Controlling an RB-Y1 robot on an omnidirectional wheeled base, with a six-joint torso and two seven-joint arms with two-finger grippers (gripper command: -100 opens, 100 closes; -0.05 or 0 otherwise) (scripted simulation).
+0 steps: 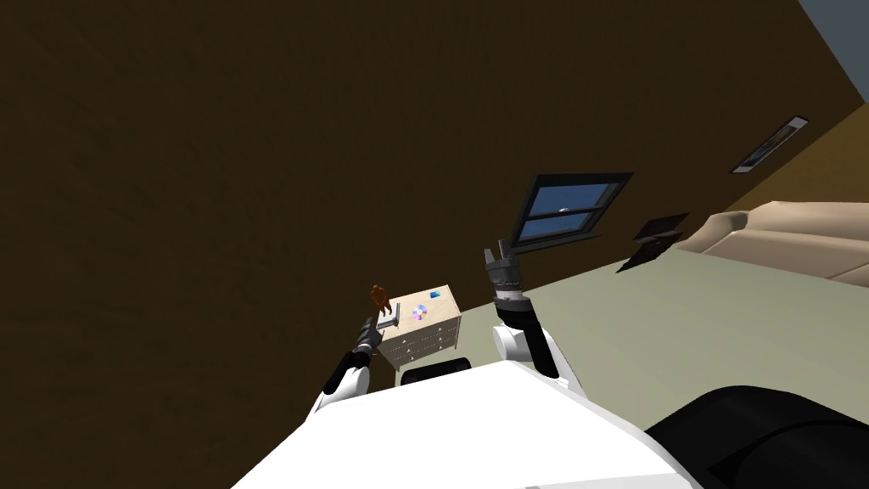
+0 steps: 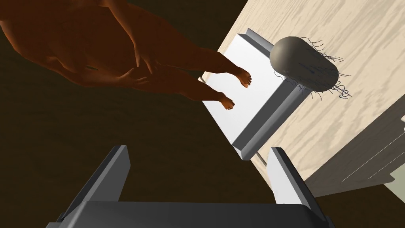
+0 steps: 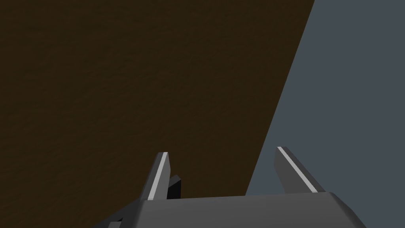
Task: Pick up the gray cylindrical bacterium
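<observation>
Left wrist view: left gripper (image 2: 201, 174) is hovering by the dresser (image 2: 356, 23), fingers released.
A brown figurine (image 2: 99, 43) is standing on a grey tray (image 2: 257, 130); the gray bacterium (image 2: 302, 63) is lying just beside it on the dresser; right gripper (image 1: 496, 251) is pointing up, fingers apart.

Pale wooden chest of drawers (image 1: 424, 341), carried a grey rimmed tray (image 2: 253, 95) at its top's edge, held a grey hairy cylinder (image 2: 304, 63) just beside it, a shiny disc (image 1: 418, 313) and blue item (image 1: 434, 295) farther along.
</observation>
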